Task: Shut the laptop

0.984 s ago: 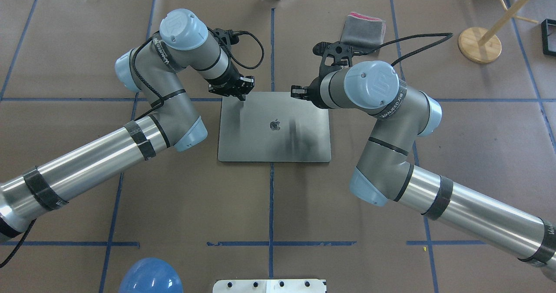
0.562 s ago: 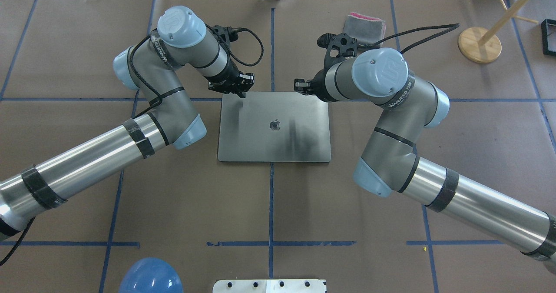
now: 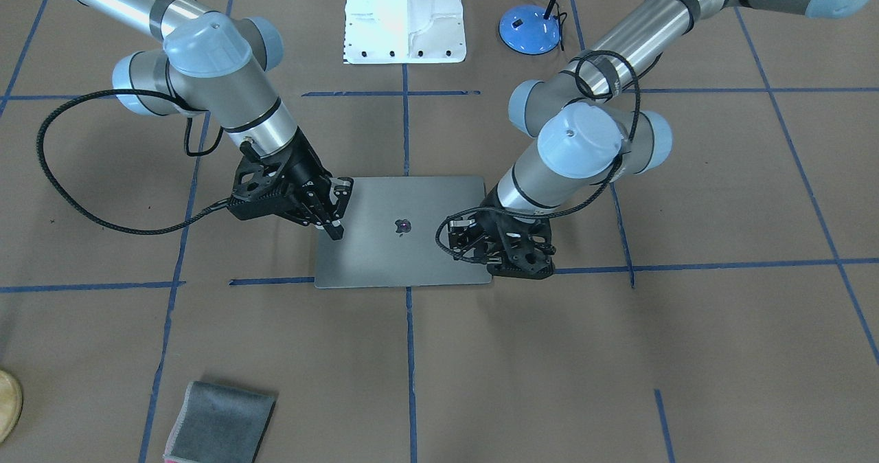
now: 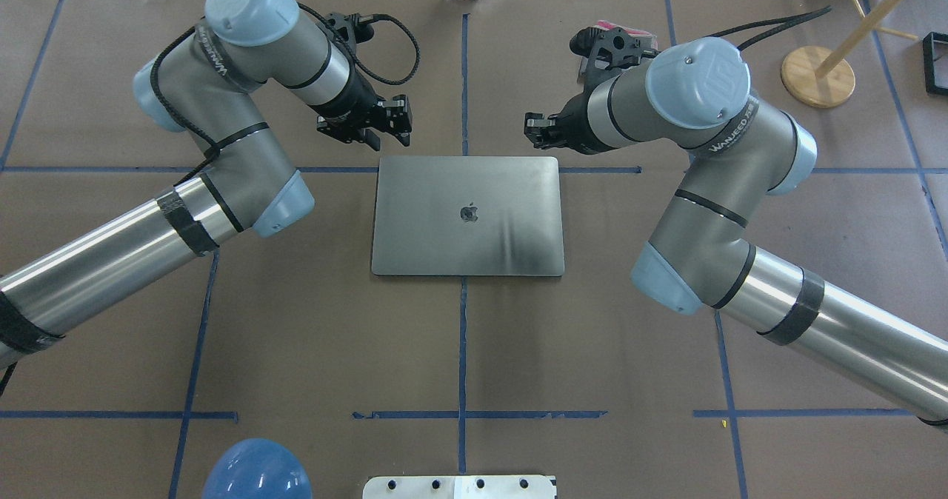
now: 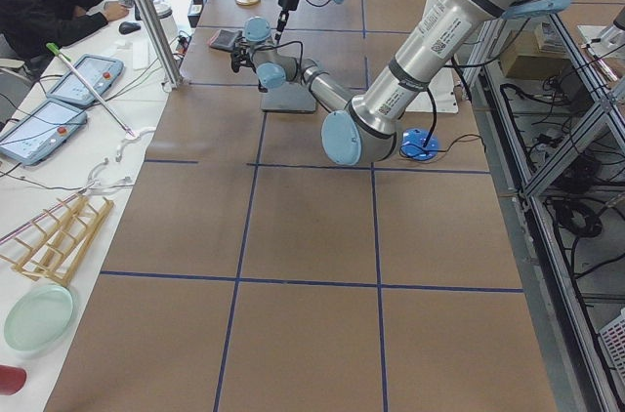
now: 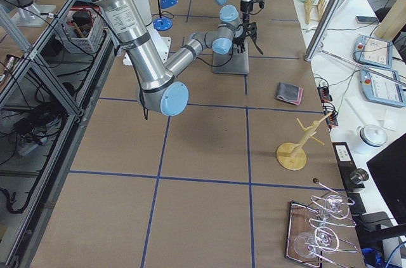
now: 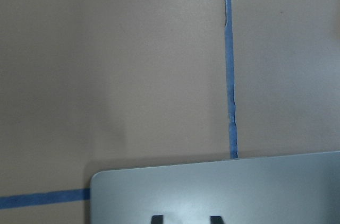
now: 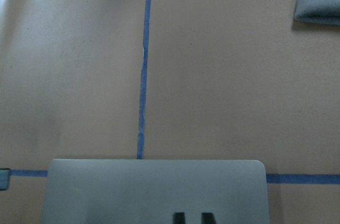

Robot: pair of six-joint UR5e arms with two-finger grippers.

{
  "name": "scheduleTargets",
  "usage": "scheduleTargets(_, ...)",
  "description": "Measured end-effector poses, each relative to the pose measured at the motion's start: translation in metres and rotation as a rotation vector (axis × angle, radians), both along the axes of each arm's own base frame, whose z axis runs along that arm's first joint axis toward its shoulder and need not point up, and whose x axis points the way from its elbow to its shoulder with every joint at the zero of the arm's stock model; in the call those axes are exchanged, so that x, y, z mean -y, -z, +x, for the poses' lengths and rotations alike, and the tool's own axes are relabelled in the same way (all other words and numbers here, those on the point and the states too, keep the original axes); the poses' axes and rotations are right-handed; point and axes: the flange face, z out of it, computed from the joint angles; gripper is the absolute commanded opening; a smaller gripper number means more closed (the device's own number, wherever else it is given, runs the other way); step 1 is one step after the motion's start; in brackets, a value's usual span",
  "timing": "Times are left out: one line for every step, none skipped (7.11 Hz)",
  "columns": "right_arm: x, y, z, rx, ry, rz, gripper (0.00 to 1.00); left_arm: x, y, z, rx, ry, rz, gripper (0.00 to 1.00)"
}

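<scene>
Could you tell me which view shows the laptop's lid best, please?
Overhead exterior: the laptop lies closed, lid unobstructed. Front-facing, the left gripper and right gripper overlap it; wrist views catch one edge; side views show it small.

Bright, even overhead light — soft shadows, faint sheen on the laptop [image 4: 466, 218] lid.

grey cloth [image 3: 220, 415]; wooden stand [image 4: 818, 75]; blue lamp [image 3: 529, 29]; blue tape lines [image 4: 463, 351]
</scene>
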Motion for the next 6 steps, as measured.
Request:
scheduleTargets(-0.004,0.008,0.022,-0.066,0.015,-0.030,1.00,0.005,-0.006,-0.037,0.016,0.015,-0.041,1.00)
scheduleTargets(-0.011,0.014,0.048,-0.167,0.053,-0.026,1.00,0.008,-0.017,-0.071,0.032,0.031,-0.067,1.00)
scheduleTargets(-0.018,0.009,0.084,-0.271,0.102,-0.001,1.00,0.005,-0.034,-0.104,0.054,0.039,-0.066,1.00)
scheduleTargets(-0.022,-0.008,0.121,-0.329,0.139,0.010,1.00,0.001,-0.049,-0.140,0.090,0.038,-0.041,1.00)
scheduleTargets(-0.026,-0.032,0.156,-0.344,0.165,-0.006,1.00,-0.006,-0.063,-0.182,0.145,0.020,0.000,1.00)
scheduleTargets(-0.029,-0.060,0.190,-0.350,0.189,-0.016,1.00,-0.021,-0.086,-0.226,0.209,-0.016,0.041,1.00)
